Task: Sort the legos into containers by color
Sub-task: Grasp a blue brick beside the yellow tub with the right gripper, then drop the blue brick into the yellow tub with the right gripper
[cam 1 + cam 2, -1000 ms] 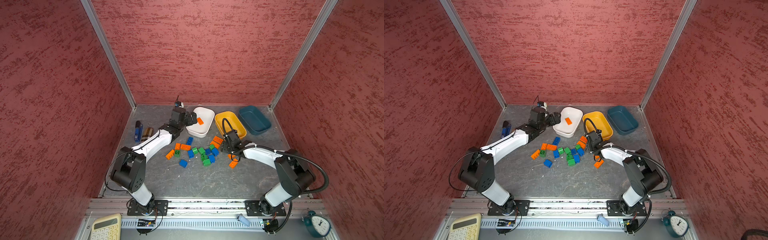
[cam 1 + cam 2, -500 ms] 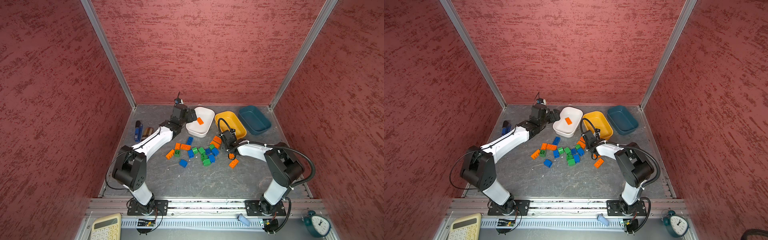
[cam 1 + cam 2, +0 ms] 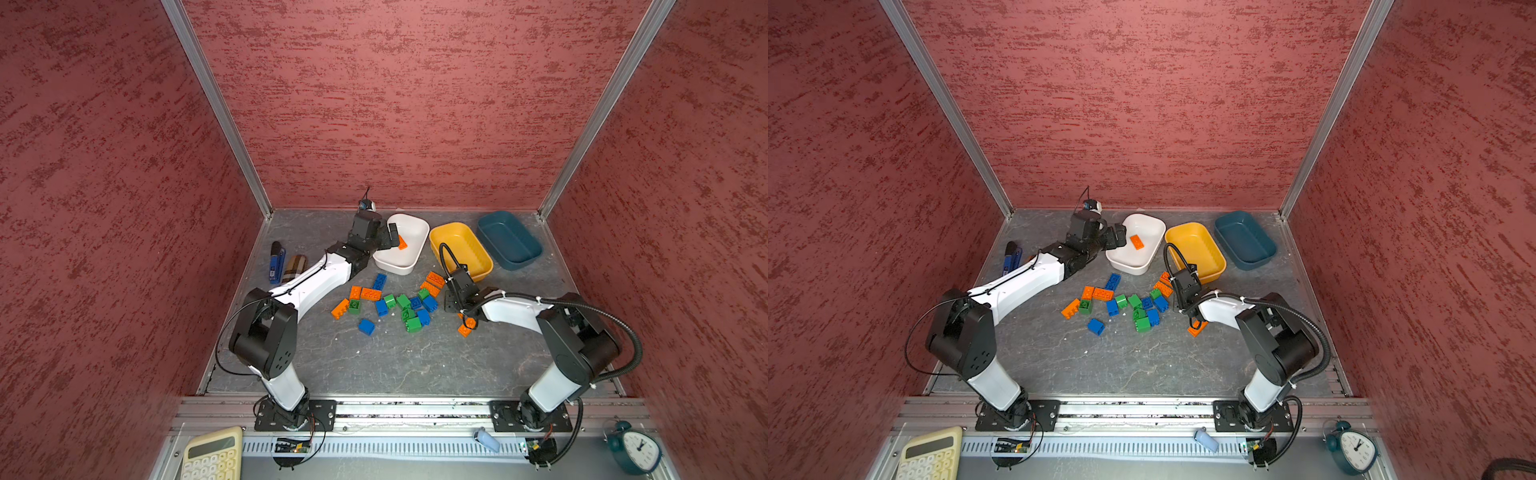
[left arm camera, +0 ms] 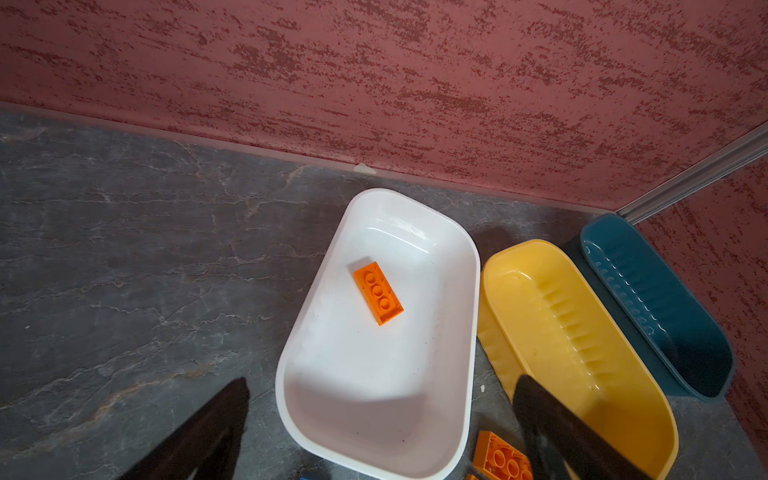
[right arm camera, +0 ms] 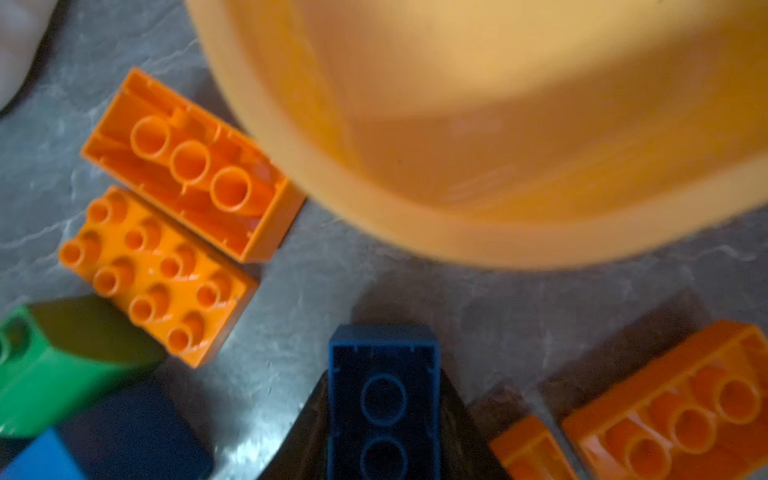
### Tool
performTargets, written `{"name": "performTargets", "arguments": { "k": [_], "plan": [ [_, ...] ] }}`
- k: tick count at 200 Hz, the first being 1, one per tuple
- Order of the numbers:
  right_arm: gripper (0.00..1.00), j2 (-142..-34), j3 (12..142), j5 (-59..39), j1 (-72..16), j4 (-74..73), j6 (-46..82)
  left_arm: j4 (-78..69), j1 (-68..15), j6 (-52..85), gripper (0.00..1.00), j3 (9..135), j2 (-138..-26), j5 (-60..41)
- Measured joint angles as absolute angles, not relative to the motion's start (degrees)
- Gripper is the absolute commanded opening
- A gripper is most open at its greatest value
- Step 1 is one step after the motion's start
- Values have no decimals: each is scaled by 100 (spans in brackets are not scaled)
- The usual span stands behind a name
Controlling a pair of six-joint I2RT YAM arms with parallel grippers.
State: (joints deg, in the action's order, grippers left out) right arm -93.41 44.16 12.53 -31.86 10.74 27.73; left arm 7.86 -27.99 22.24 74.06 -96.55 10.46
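Orange, blue and green legos lie scattered mid-table. One orange brick lies upside down in the white container. Beside it stand the yellow container and the teal container, both holding nothing. My left gripper hangs open over the white tub's near end. My right gripper is low at the pile's right edge, shut on a blue brick held underside up.
Two orange bricks lie by the yellow tub's near rim, two more under my right forearm. A blue-and-black stapler and a brown object lie at the left wall. Red walls close three sides.
My right gripper's jaws have closed on the blue brick after shifting slightly at the pile's right edge. The left gripper stays open by the white tub.
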Motion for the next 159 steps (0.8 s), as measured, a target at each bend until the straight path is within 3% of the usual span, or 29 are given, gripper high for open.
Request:
{"name": "performTargets", "arguments": {
  "k": [83, 124, 159],
  "plan": [
    [30, -8114, 4040, 145, -3037, -126, 1577, 808, -2799, 2423, 99, 7400, -9651, 1135],
    [30, -8882, 4663, -56, -2449, -875, 1559, 908, -2799, 2541, 99, 7380, -9636, 1288],
    [30, -9797, 5697, 373, -2139, -764, 1678, 941, -2790, 2617, 99, 7142, -9424, 1409]
  ]
}}
